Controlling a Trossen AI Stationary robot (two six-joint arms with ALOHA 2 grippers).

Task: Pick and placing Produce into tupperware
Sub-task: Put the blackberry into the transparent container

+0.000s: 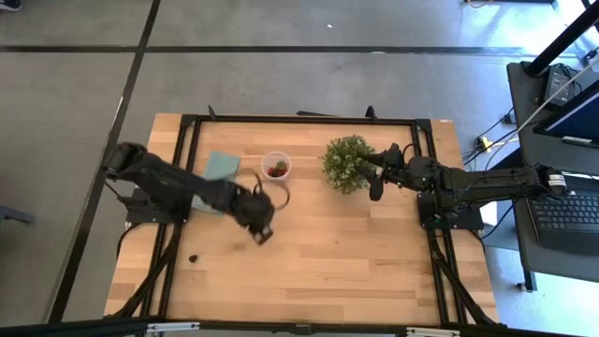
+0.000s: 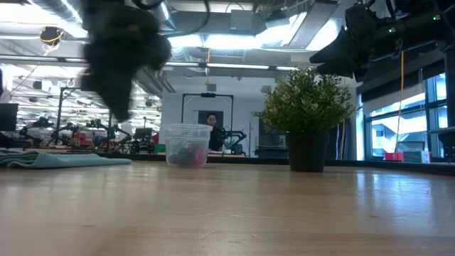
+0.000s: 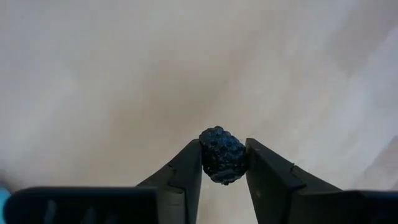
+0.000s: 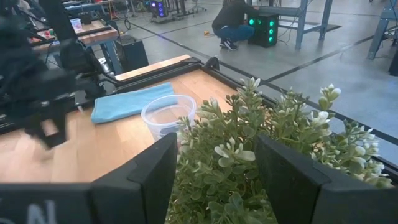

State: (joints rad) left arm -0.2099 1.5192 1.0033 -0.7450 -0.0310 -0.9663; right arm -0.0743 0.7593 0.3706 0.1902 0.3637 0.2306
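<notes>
My left gripper (image 1: 263, 233) is over the table's middle-left, nearer than the clear tupperware cup (image 1: 276, 167), and is shut on a dark berry (image 3: 222, 155). The cup stands upright on the table with red pieces inside (image 2: 186, 155); it also shows in the right wrist view (image 4: 166, 116). Another dark piece (image 1: 193, 257) lies on the wood toward the near-left. My right gripper (image 1: 376, 183) hovers open by the bushy green plant (image 1: 346, 163), its fingers (image 4: 146, 171) standing over the leaves (image 4: 249, 162). My left gripper pinches the dark berry (image 3: 222, 155) between its two fingers, at their free ends, one finger on each side of it. The fingers point down at the table. The berry is lifted clear of the wood.
A teal cloth (image 1: 221, 168) lies flat on the far-left of the table, beside the cup. The potted plant (image 2: 307, 114) stands right of the cup. A black frame (image 1: 299, 120) runs around the work area. Bare wood (image 1: 346, 253) stretches across the near half.
</notes>
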